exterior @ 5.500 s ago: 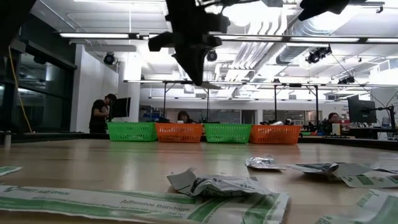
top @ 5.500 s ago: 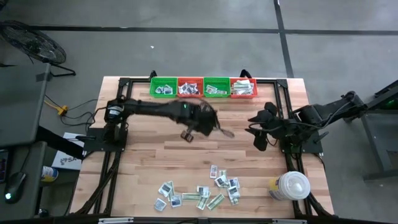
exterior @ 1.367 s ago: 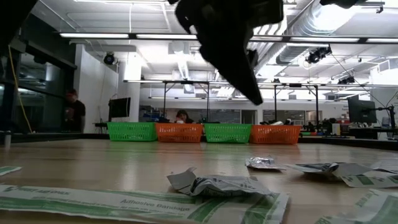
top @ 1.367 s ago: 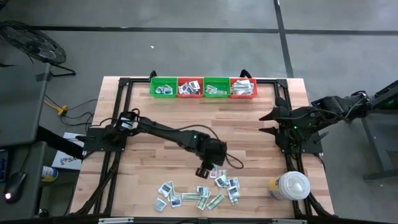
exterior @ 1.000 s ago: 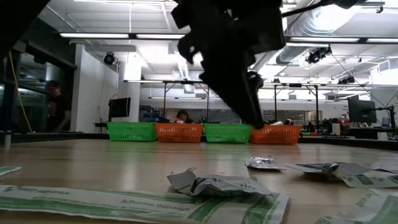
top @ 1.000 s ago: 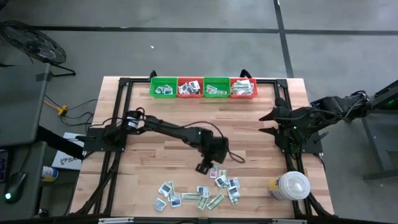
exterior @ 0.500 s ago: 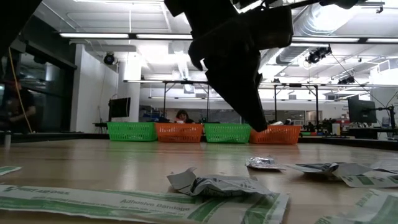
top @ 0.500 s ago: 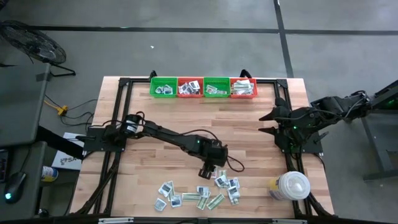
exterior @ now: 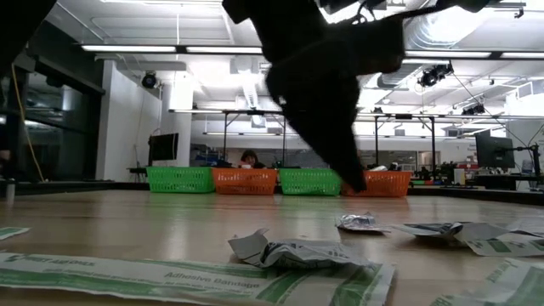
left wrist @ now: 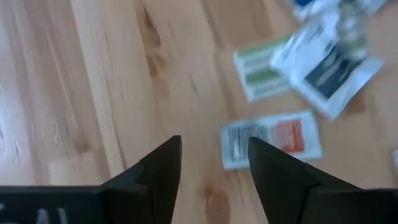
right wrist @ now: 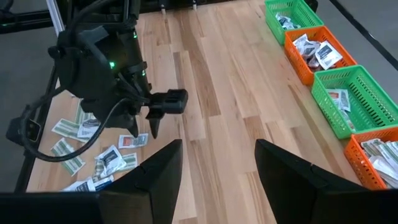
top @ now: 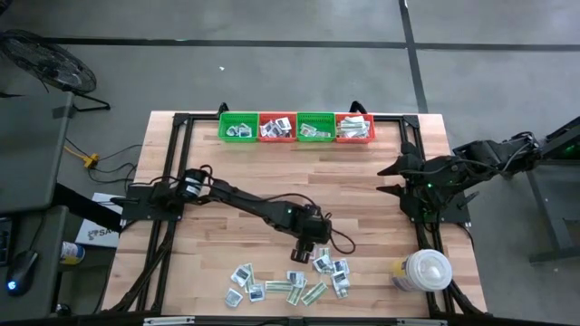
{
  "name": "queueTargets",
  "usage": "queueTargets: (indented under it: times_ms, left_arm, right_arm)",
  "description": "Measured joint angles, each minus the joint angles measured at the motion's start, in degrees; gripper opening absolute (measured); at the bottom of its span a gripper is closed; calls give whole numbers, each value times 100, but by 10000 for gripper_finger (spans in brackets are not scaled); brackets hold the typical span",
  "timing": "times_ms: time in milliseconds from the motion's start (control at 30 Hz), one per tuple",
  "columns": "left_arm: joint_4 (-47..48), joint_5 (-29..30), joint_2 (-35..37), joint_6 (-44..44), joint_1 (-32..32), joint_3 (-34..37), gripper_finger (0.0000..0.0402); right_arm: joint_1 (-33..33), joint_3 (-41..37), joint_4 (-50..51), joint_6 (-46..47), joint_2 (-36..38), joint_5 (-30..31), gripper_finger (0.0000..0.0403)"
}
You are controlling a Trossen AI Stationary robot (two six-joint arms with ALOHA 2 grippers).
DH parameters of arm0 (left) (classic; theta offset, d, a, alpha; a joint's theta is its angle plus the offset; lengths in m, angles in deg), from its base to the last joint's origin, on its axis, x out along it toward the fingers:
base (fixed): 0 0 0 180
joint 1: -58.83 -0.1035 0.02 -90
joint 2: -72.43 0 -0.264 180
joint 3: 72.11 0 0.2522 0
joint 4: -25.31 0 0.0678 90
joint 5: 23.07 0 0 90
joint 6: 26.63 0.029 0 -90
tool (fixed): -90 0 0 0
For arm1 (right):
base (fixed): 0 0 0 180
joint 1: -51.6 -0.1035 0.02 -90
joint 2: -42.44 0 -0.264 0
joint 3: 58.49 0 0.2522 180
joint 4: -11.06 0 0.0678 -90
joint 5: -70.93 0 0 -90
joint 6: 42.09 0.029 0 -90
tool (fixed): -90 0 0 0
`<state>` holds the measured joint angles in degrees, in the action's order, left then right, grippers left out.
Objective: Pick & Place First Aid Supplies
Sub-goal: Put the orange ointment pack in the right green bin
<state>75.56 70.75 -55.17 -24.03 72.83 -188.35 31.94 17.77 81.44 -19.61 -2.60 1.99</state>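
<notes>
Above packets, left arm outstretched.

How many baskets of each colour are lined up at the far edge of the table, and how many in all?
Green baskets: 2, first and third from the left in the high view
Orange baskets: 2, second and fourth
Total: 4

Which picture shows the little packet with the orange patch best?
The left wrist view: the orange-patch packet lies flat on the table, just ahead of the open left gripper. In the right wrist view it is a small square under that gripper. In the high and low views I cannot pick it out.
</notes>
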Motion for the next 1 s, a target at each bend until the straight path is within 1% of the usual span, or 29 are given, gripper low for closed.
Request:
queueTargets:
  times_ms: [67,133,233,300,433,567,700,833,1000]
  left_arm:
    - [-122,-45,-82,-34,3,-32,181]
    - [79,-51,-112,-24,4,3,181]
    - [-126,-60,-251,-5,0,-24,181]
    - [41,-68,-260,-3,0,-2,181]
    - [-28,-111,-432,-29,-2,-41,181]
    - [61,-260,-623,-237,-8,-48,176]
    - [150,-322,-688,-467,-9,-52,149]
    - [176,-303,-729,-501,-14,-50,110]
    - [206,-422,-729,-491,-17,-42,67]
  right_arm:
    - [0,0,-16,0,0,-5,195]
    - [0,0,-20,2,0,-11,195]
    - [0,0,-31,2,0,-17,195]
    - [0,0,-31,2,0,-17,195]
    - [0,0,-31,2,0,-20,195]
    - [0,0,-31,17,0,-22,195]
    - [0,0,-31,65,0,-68,195]
    - [0,0,-29,66,0,-107,195]
    - [0,0,-29,66,0,-107,195]
